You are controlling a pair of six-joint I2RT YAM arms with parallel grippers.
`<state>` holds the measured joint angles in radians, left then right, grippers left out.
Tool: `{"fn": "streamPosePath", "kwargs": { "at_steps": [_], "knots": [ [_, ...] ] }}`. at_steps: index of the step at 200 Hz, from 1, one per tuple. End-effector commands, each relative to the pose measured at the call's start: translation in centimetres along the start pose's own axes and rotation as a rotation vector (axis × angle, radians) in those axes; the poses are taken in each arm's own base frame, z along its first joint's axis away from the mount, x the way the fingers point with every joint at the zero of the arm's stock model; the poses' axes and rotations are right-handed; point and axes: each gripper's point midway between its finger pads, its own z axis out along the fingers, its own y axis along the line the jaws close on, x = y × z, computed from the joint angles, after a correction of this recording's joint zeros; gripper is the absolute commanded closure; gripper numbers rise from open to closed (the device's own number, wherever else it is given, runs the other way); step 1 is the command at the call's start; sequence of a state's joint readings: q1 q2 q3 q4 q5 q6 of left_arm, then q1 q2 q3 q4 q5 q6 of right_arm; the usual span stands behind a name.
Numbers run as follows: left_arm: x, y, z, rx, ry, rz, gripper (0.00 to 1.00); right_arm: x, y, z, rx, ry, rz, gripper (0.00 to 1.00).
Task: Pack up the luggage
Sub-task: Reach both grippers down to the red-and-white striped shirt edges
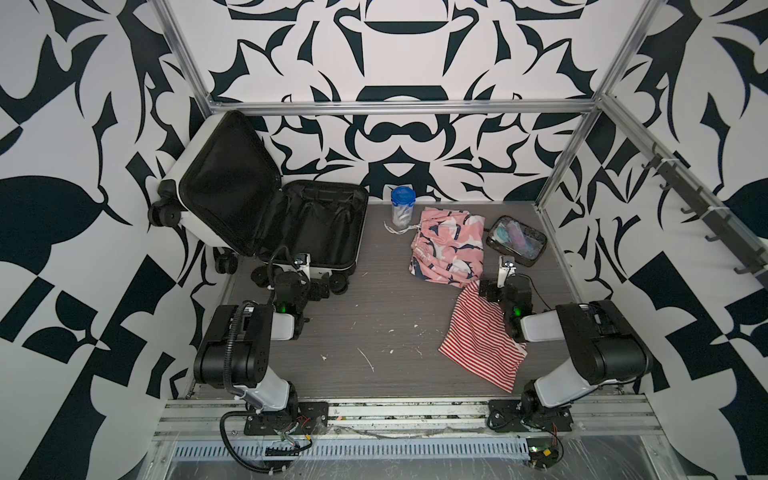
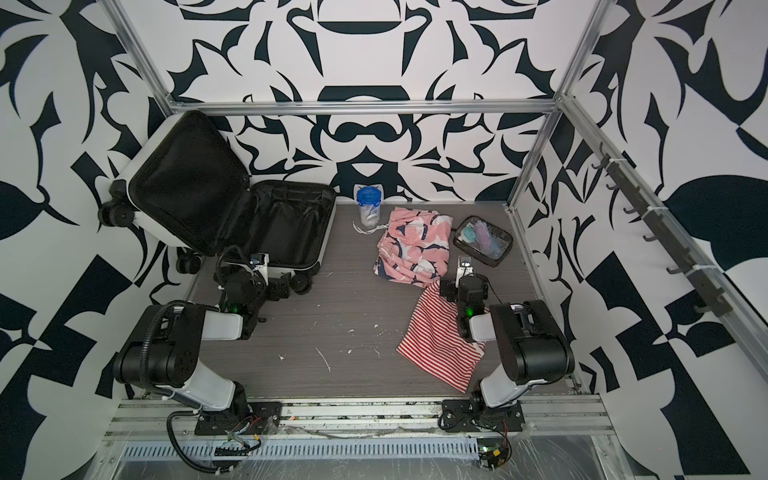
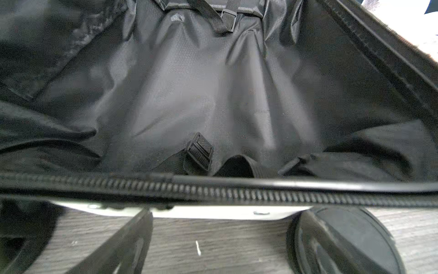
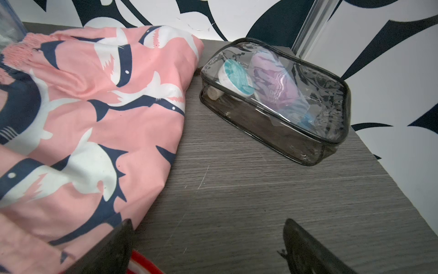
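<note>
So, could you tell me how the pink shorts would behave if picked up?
The pink shorts lie in soft folds, so they would probably droop and unfold when lifted. Their loose drawstring may trail or snag.

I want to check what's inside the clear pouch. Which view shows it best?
The right wrist view: the clear pouch is close and large, with a teal-lidded jar and a purple item visible inside. In both top views the pouch is small, its contents indistinct. The left wrist view shows the luggage interior, no pouch.
</note>
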<state>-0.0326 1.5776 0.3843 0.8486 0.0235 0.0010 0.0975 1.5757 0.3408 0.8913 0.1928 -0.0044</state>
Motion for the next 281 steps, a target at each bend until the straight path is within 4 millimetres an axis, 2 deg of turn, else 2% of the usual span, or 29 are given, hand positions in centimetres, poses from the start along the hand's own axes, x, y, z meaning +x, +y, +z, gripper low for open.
{"fn": "streamPosePath", "kwargs": {
  "at_steps": [1, 34, 59, 81, 84, 92, 113, 123, 139, 154, 164, 173, 197, 217, 235, 252, 264, 281],
  "knots": [
    [-2.3, 1.0, -0.7, -0.049, -0.074, -0.009, 0.01, -2.6, 0.3, 0.0, -0.023, -0.027, 0.002, 0.01],
    [-3.8, 1.4, -1.5, -0.081, -0.066, -0.024, 0.01, -4.5, -0.8, -0.2, 0.042, 0.019, 0.009, 0.01],
    [-5.4, 2.5, -2.3, -0.151, -0.049, -0.056, 0.01, -6.0, -1.6, -1.7, 0.069, -0.011, 0.042, 0.01],
    [-8.7, 2.6, -3.7, -0.166, -0.133, -0.126, 0.01, -7.7, -1.9, -3.4, 0.071, -0.031, 0.094, 0.01],
    [-10.0, 2.4, -4.5, -0.159, -0.172, -0.137, 0.01, -8.1, -2.1, -3.7, 0.073, -0.033, 0.109, 0.01],
    [-11.5, 2.2, -5.3, -0.148, -0.218, -0.183, 0.01, -8.8, -2.3, -4.4, 0.078, -0.028, 0.148, 0.01],
    [-14.0, 3.0, -7.2, -0.173, -0.253, -0.437, 0.01, -9.9, -3.2, -6.3, 0.114, 0.015, 0.289, 0.01],
    [-14.8, 3.1, -8.0, -0.177, -0.243, -0.538, 0.01, -9.5, -4.4, -7.4, 0.182, 0.066, 0.345, 0.01],
    [-16.6, 2.1, -9.1, -0.114, -0.248, -0.606, 0.01, -8.6, -6.3, -9.7, 0.305, 0.145, 0.460, 0.01],
    [-17.3, 1.7, -10.1, -0.088, -0.255, -0.678, 0.01, -8.3, -5.0, -10.7, 0.217, 0.204, 0.483, 0.04],
    [-17.2, 2.0, -10.8, -0.090, -0.260, -0.742, 0.01, -8.2, -3.1, -11.2, 0.101, 0.242, 0.493, 0.13],
    [-17.0, 1.6, -11.3, -0.058, -0.250, -0.794, 0.01, -8.0, -0.4, -11.7, -0.052, 0.285, 0.510, 0.22],
    [-17.4, -2.4, -11.5, 0.175, -0.160, -0.766, 0.01, -5.0, 3.0, -12.8, -0.209, 0.442, 0.587, 0.30],
    [-16.3, -6.4, -11.5, 0.339, -0.018, -0.732, 0.00, -1.6, 5.3, -13.4, -0.268, 0.584, 0.629, 0.33],
    [-13.6, -10.4, -12.1, 0.367, 0.116, -0.640, 0.03, 1.1, 7.8, -14.5, -0.283, 0.676, 0.578, 0.35],
    [-10.5, -15.3, -13.6, 0.395, 0.205, -0.503, 0.05, 2.8, 9.7, -15.5, -0.266, 0.721, 0.495, 0.37],
    [-8.0, -18.1, -14.6, 0.423, 0.259, -0.443, 0.05, 3.7, 10.4, -16.0, -0.233, 0.735, 0.445, 0.37],
    [-4.4, -20.7, -15.3, 0.438, 0.337, -0.417, 0.05, 5.1, 10.9, -16.5, -0.176, 0.749, 0.389, 0.36]
  ]
}}
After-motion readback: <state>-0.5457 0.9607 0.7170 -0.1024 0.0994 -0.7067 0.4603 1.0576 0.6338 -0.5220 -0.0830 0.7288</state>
